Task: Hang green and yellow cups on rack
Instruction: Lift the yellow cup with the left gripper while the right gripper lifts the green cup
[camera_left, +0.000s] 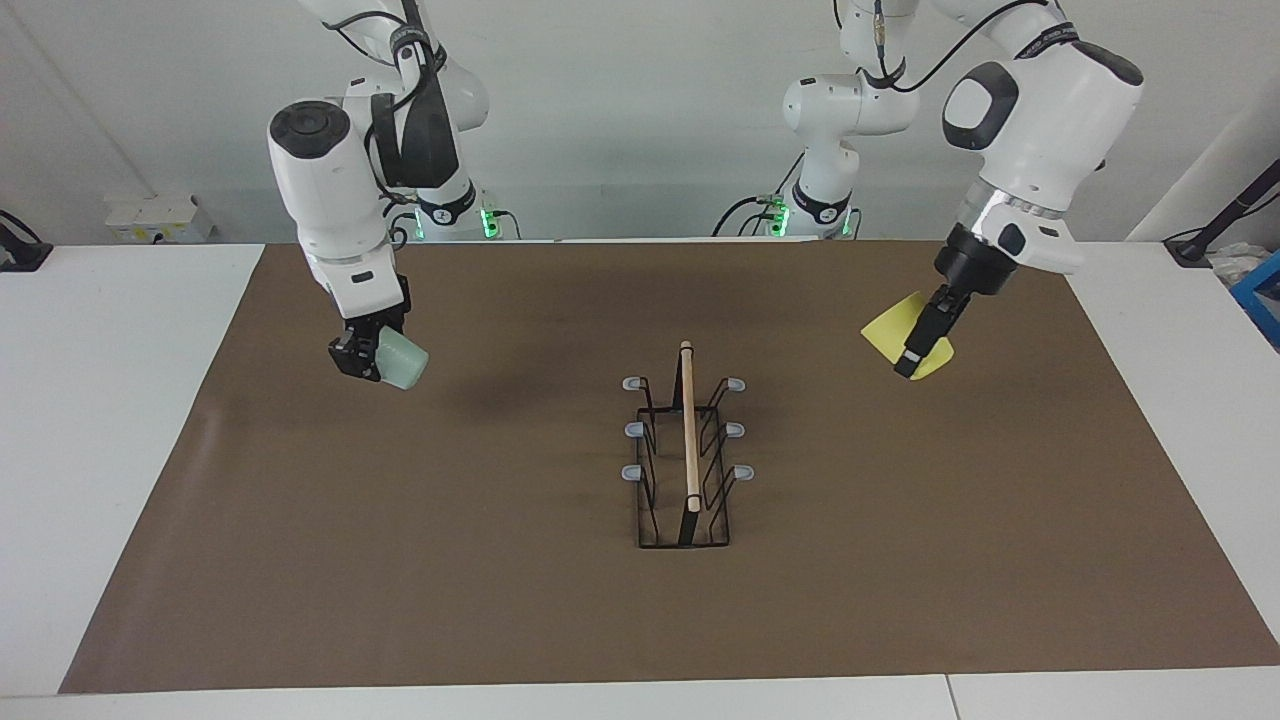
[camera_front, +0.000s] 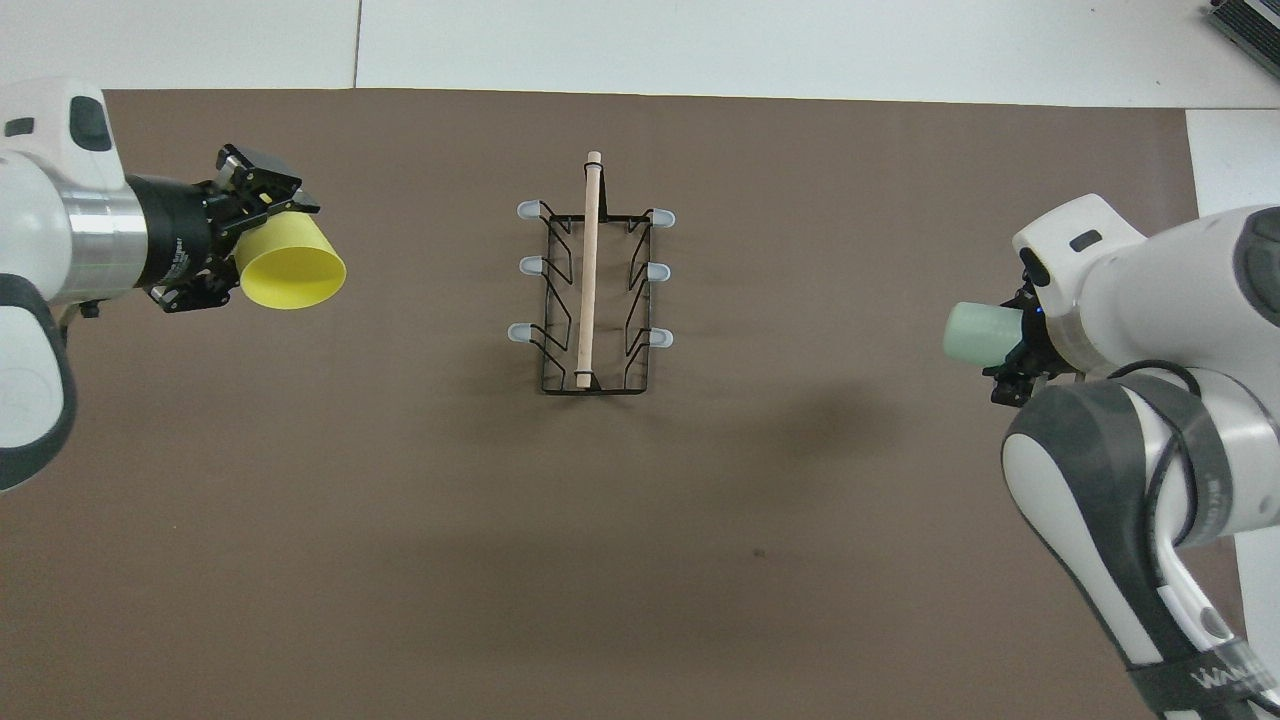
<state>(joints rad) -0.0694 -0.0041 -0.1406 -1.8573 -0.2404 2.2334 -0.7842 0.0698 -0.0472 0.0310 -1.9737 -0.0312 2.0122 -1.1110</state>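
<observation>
Black wire and a pale wooden rod form the rack, which we find at the centre of the brown mat on the table; its six grey-capped prongs are all bare. In the facing view the left pincer hangs at two o'clock from the rack, pinching the yellow cup, whose mouth is tipped sideways toward the rack, we judge to meet a prong. The right pincer, at ten o'clock, pinches the green cup, its base turned rackward. Both cups are airborne over the mat, well apart from the rack.
</observation>
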